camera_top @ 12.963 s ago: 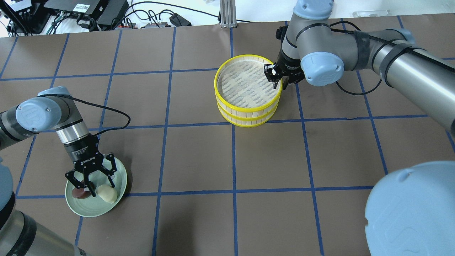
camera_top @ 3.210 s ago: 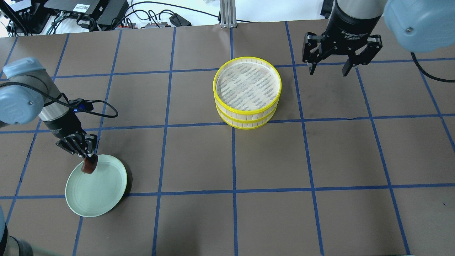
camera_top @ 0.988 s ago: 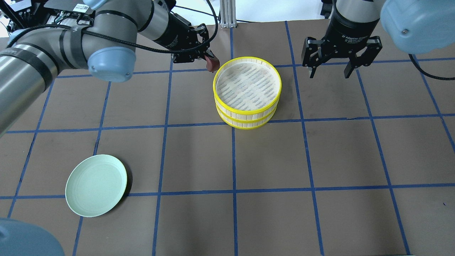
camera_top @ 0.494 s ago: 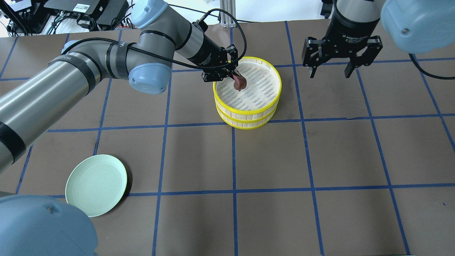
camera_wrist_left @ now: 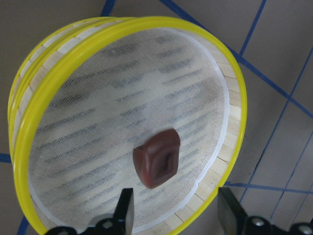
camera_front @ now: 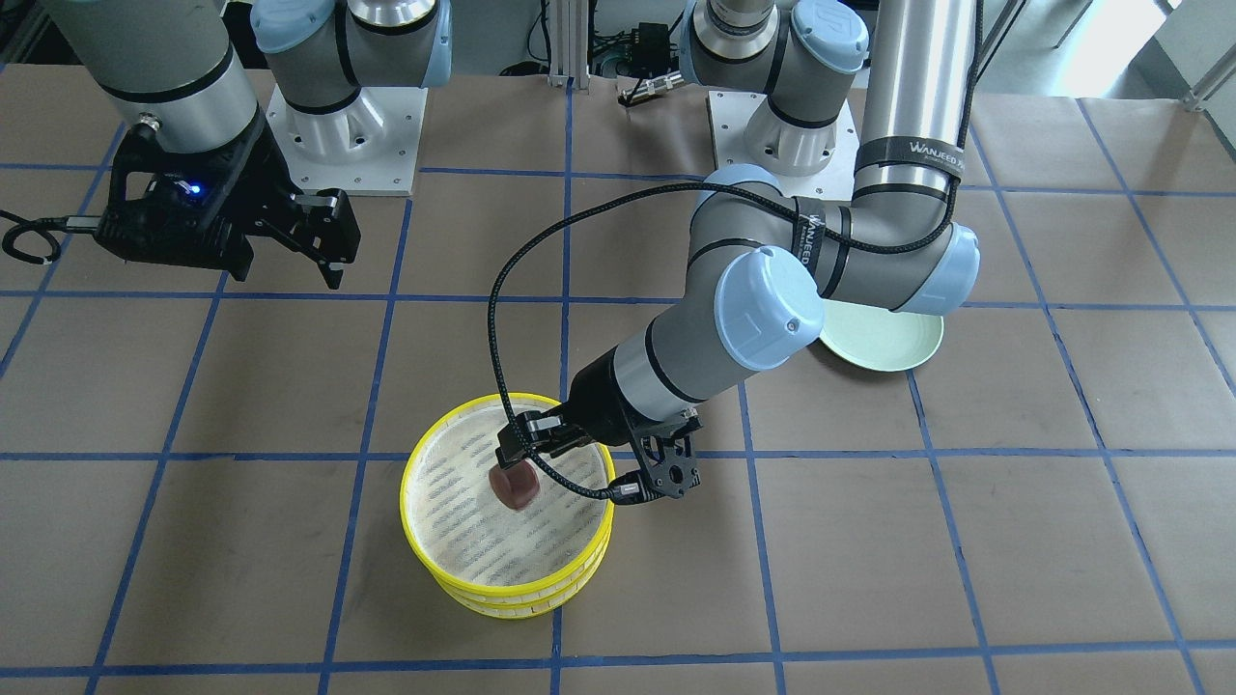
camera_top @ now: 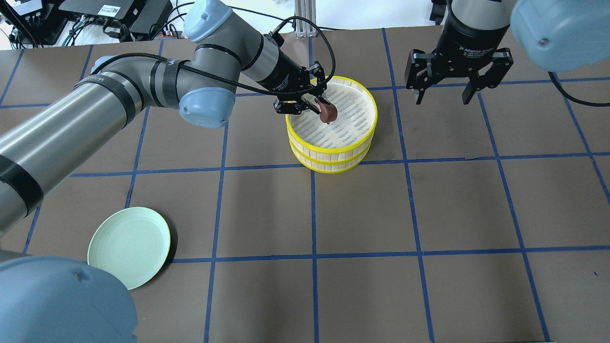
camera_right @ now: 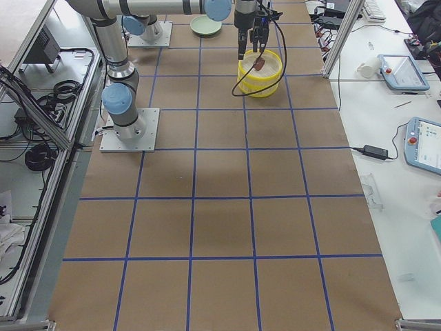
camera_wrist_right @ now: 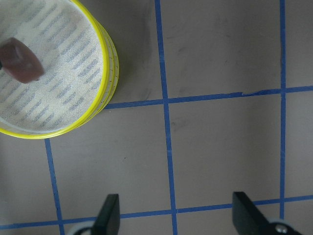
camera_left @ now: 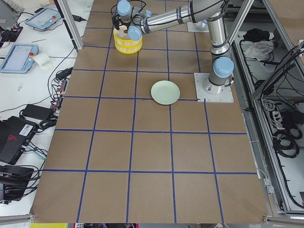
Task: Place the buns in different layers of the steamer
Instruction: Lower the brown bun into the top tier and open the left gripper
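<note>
Over the steamer, left jaws: spread wide, gripping nothing. The wrist view shows both fingers well clear of the bun, one on either side.
Left arm: reaches in from the overhead view's left, with the wrist tilted down over the top layer's rim.
Dark bun: reddish-brown, inside the top layer's rim, just ahead of the fingertips and near the middle of the mesh. It is not resting on the mesh but is still above it.
Top layer: yellow rim, pale slatted mesh floor, stacked squarely on the lower layer.
Lower layer: only its side wall and yellow rim show; its inside is hidden by the layer above.
Right jaws: wide apart, pointing down, nothing between them. They hang over bare table near the steamer, on the robot's right of it, not touching the rim.
Plate: pale green, on the table well apart from the steamer, toward the robot's left and near side.
Table: brown cover with a blue tape grid.
</note>
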`<state>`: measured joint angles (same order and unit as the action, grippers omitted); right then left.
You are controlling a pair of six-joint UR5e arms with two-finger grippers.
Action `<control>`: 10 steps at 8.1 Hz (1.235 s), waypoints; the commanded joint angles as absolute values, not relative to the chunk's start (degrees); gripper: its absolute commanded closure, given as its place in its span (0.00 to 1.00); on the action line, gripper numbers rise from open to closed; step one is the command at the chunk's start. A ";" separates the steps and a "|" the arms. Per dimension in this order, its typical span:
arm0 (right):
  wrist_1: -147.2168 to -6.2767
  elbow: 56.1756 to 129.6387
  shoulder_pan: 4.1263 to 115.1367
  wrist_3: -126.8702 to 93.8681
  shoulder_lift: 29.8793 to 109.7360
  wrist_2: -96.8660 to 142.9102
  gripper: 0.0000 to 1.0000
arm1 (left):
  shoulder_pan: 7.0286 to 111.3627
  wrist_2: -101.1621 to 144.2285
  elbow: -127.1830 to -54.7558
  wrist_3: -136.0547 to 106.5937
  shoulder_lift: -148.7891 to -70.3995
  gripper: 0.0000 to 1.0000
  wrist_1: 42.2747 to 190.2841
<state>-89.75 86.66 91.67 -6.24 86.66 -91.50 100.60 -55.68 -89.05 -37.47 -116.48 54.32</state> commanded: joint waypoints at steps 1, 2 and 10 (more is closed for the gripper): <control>-89.74 86.66 91.67 -6.24 86.66 -91.49 0.17 | 100.55 -55.72 -88.68 -37.62 -116.37 0.01 54.32; -89.82 86.66 91.67 -6.24 86.66 -91.49 0.17 | 100.55 -55.98 -88.59 -37.36 -116.19 0.01 54.32; -89.82 86.66 91.67 -6.24 86.66 -91.41 0.16 | 87.99 -88.46 -89.03 -5.48 -96.18 0.00 88.28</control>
